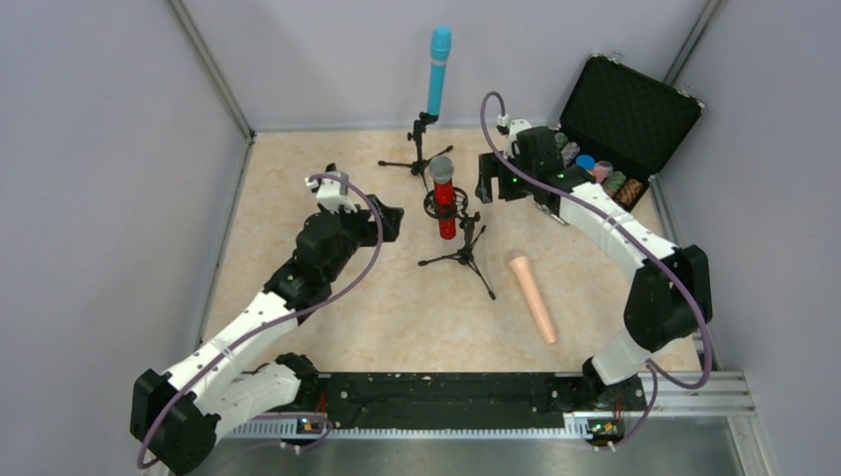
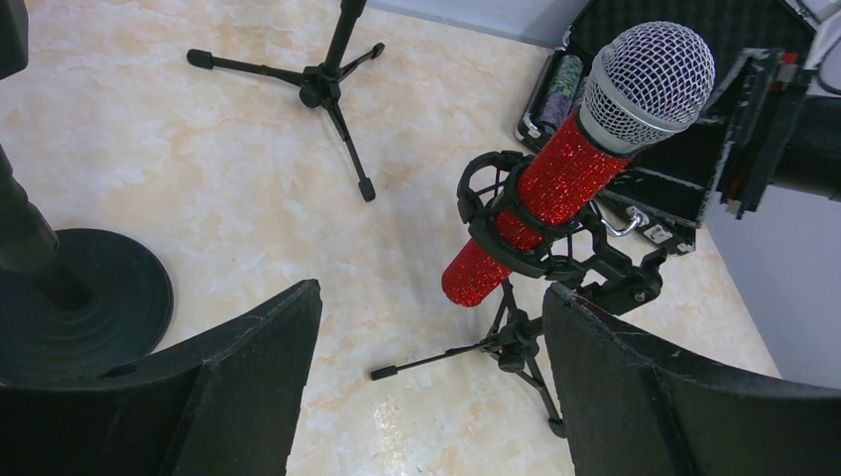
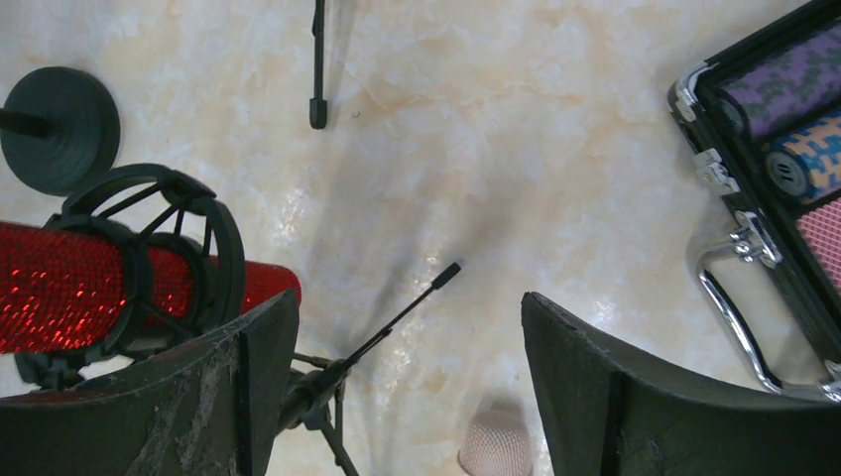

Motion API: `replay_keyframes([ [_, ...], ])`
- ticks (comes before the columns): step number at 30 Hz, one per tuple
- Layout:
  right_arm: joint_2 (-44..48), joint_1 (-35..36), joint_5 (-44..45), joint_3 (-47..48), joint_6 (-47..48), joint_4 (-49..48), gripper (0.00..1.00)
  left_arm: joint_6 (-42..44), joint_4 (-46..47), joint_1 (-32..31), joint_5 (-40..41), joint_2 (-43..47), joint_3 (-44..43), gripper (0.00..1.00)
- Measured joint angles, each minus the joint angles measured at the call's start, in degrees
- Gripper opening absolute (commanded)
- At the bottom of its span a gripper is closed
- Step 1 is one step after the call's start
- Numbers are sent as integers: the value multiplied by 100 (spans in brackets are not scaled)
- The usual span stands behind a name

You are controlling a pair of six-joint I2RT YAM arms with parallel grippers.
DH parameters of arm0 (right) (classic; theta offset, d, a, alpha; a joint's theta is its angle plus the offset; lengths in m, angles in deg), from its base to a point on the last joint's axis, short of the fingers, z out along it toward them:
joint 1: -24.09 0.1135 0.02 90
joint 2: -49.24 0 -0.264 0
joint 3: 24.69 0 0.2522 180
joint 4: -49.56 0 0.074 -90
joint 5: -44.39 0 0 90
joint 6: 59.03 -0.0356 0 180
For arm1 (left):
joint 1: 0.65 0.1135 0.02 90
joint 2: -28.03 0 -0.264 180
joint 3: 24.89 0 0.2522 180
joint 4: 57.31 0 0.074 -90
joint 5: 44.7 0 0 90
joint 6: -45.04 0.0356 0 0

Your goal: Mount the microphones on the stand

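Three microphones (image 1: 437, 69) (image 1: 443, 210) (image 1: 533, 297), two tripod stands (image 1: 418, 161) (image 1: 464, 255) (one case (image 1: 630, 104)).

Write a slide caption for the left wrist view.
Open left hand facing the glittery red microphone, seated tilted in the shock mount of its tripod stand.

Glittery red microphone (image 2: 555, 183) (silver mesh head), teal-blue microphone (image 1: 437, 74), pale peach microphone (image 1: 534, 299), all against the beige-marbled table (image 1: 288, 178).

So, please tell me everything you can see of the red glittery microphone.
The red microphone has a glittery red body and a rounded silver mesh head. It sits through the black ring-shaped shock mount of a small black tripod stand, tilted, head up, its tail end poking out below the ring. The stand is near the middle of the marbled table. Only the mount seems to touch it.
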Motion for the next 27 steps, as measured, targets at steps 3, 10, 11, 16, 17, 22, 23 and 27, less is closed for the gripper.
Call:
replay_keyframes([
  [3,352,-26,107,-153,22,11,81,-22,-20,0,-7,39,33,86],
  [10,1198,-413,-229,-610,-37,-94,83,-74,-39,0,-57,116,83,86],
  [11,1325,-479,-326,-717,-37,-133,83,-87,-42,0,-70,118,90,86],
  [16,1788,-616,-758,-1086,-13,-264,84,-146,-46,0,-157,116,107,86],
  [17,1840,-629,-855,-1119,11,-293,84,-160,-46,0,-181,114,107,86],
  [22,2033,-643,-1530,-1237,168,-494,84,-203,-50,0,-245,55,107,86],
  [23,2046,-643,-1720,-1239,205,-538,83,-208,-55,0,-262,42,107,86],
  [27,2050,-643,-2461,-1244,271,-802,82,-212,-59,0,-304,-2,107,86],
])
